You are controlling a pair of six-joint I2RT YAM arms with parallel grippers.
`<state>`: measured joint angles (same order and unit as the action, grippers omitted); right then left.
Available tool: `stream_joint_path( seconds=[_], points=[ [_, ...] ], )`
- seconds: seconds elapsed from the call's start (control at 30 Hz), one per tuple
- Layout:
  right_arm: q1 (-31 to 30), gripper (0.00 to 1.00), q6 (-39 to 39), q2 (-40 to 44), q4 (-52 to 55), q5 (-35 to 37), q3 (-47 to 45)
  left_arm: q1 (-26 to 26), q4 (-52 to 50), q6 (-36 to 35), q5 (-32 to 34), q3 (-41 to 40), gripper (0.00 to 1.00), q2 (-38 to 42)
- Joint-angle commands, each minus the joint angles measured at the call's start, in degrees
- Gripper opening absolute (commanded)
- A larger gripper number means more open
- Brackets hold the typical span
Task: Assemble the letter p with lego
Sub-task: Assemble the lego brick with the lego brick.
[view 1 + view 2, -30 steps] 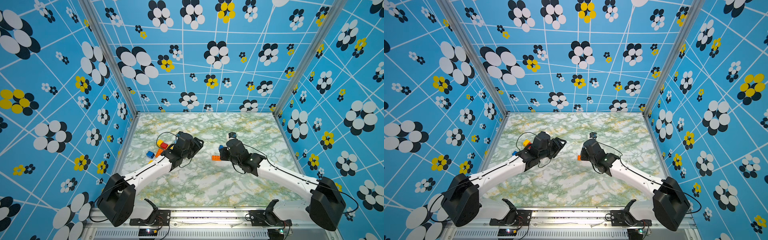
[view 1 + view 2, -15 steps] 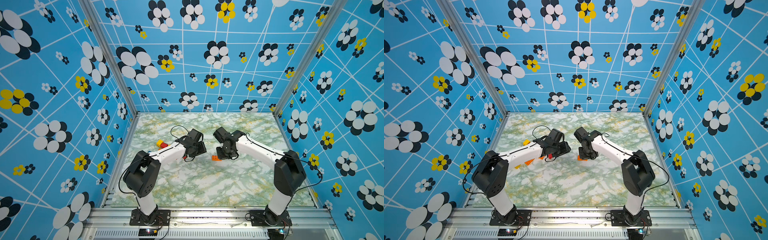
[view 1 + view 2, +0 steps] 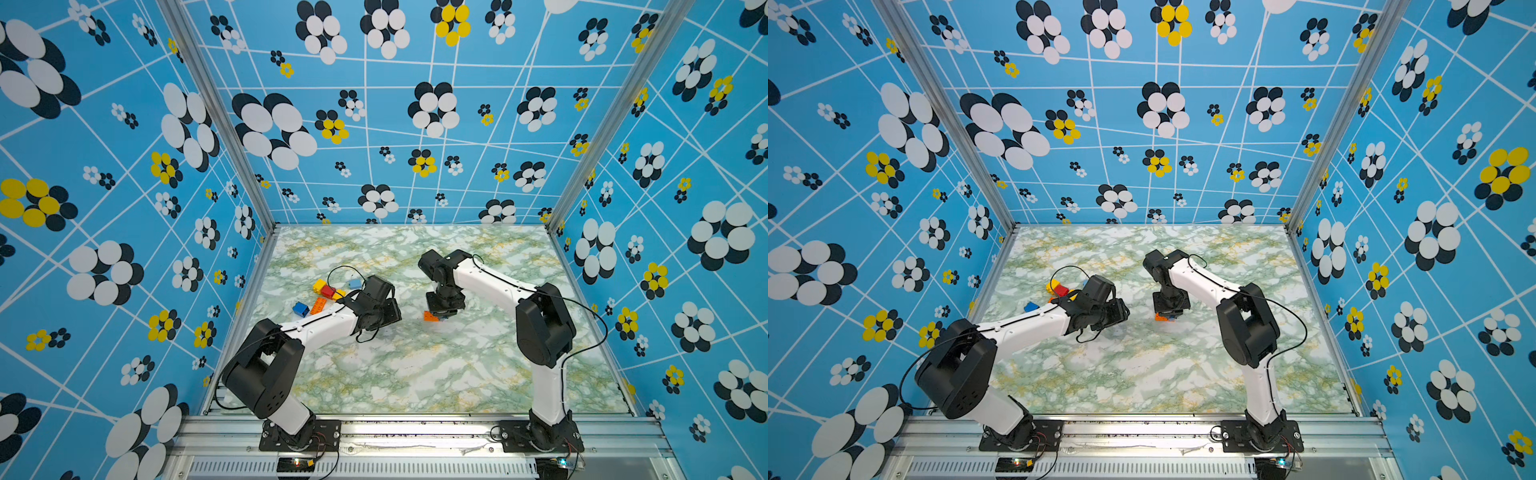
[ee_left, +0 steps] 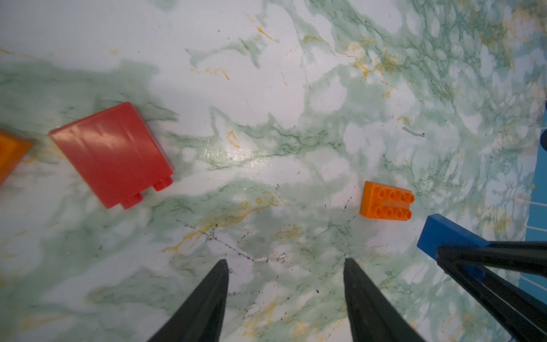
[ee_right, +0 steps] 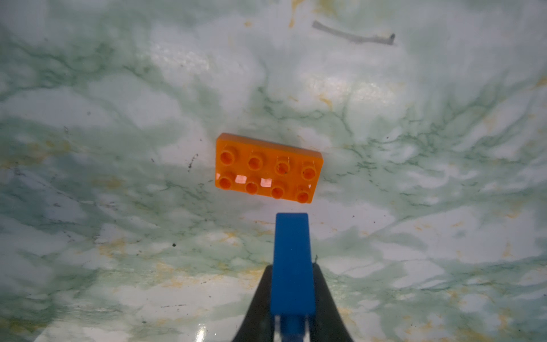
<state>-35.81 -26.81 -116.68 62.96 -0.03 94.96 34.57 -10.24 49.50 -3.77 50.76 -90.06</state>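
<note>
A flat orange lego brick (image 3: 431, 316) (image 5: 268, 168) lies studs up on the marble table, mid-field. My right gripper (image 5: 291, 268) (image 3: 444, 309) hangs just over it, shut on a narrow blue brick (image 5: 291, 260) that sticks out past the fingertips. My left gripper (image 4: 286, 262) (image 3: 386, 316) stands open and empty to the left of the orange brick (image 4: 386, 200). In the left wrist view a red brick (image 4: 112, 154) lies on its side, and the held blue brick (image 4: 444, 237) shows at the picture's edge.
Loose lego lies behind the left wrist: yellow (image 3: 319, 286), red (image 3: 328, 291), pale blue (image 3: 355, 284), a long orange one (image 3: 319, 305) and blue (image 3: 300, 309). Patterned blue walls close the table (image 3: 415, 374) on three sides. A small scrap (image 5: 352, 37) lies beyond the orange brick.
Over the last second both arms came down from a higher pose. The right gripper kept the blue brick by the orange brick. The left gripper stayed open, coming down toward the table.
</note>
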Motion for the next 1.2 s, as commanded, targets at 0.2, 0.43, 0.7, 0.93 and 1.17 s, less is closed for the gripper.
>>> stream_joint_path(
  seconds=[0.2, 0.43, 0.7, 0.93, 1.17],
  points=[
    [2.1, 0.00, -2.8, -3.0, 4.0, -2.8, 3.4, -0.2, 2.3, 0.1, 2.3, -2.5, 0.66, 1.8],
    [2.3, 0.00, -3.6, -4.9, 4.3, -2.8, 5.6, 0.1, 3.3, -0.1, 4.8, -4.4, 0.66, 4.5],
    [2.6, 0.00, -4.1, -6.5, 4.7, -2.2, 6.4, 0.1, 3.0, -0.1, 6.1, -6.3, 0.67, 6.6],
    [3.3, 0.00, -5.1, -7.5, 4.4, -4.0, 6.1, 0.2, 3.6, 0.4, 5.9, -7.5, 0.67, 6.7],
    [4.7, 0.00, -5.7, -7.6, 3.2, -6.8, 5.3, 0.2, 3.7, 0.3, 5.9, -7.7, 0.67, 6.7]
  ],
)
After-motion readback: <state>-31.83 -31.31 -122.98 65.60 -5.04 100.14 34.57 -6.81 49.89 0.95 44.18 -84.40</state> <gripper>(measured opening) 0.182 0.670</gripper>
